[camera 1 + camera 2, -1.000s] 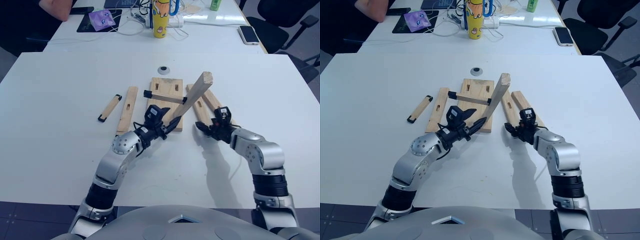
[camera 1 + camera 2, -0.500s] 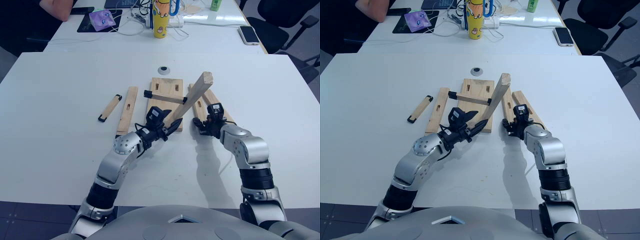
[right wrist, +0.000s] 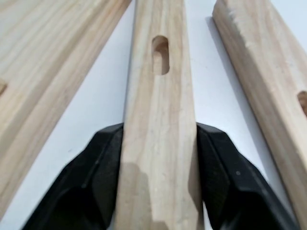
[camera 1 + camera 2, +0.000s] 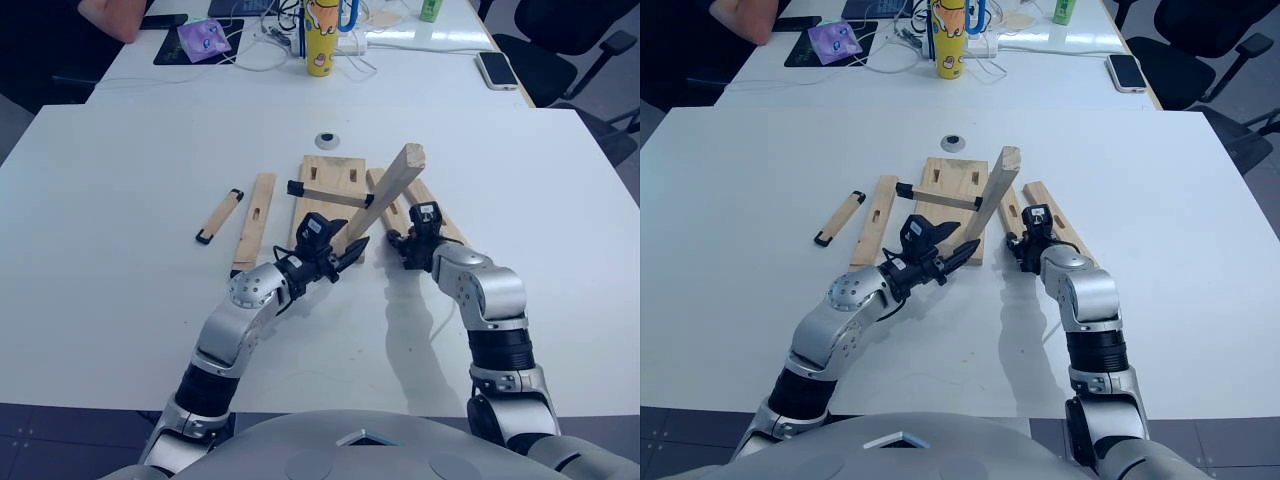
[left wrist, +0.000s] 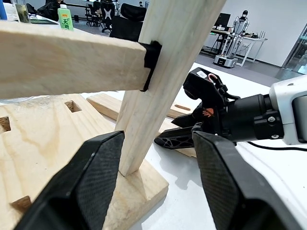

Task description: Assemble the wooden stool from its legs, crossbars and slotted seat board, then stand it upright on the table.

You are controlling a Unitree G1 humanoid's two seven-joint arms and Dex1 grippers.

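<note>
Our left gripper (image 4: 352,250) sits at the near right corner of the seat board (image 4: 320,205). Its fingers are apart on either side of a tilted leg (image 4: 395,180), whose foot rests on that corner. A crossbar (image 4: 325,194) is plugged into this leg. Just right, the right gripper (image 4: 400,241) has its fingers clamped on a flat leg (image 3: 160,96), partly hidden behind the tilted one, with a spare leg (image 4: 432,205) beside it. A slotted leg (image 4: 255,215) and short bar (image 4: 220,215) lie left. All the wood lies well apart from the edges of the surface (image 4: 110,260).
</note>
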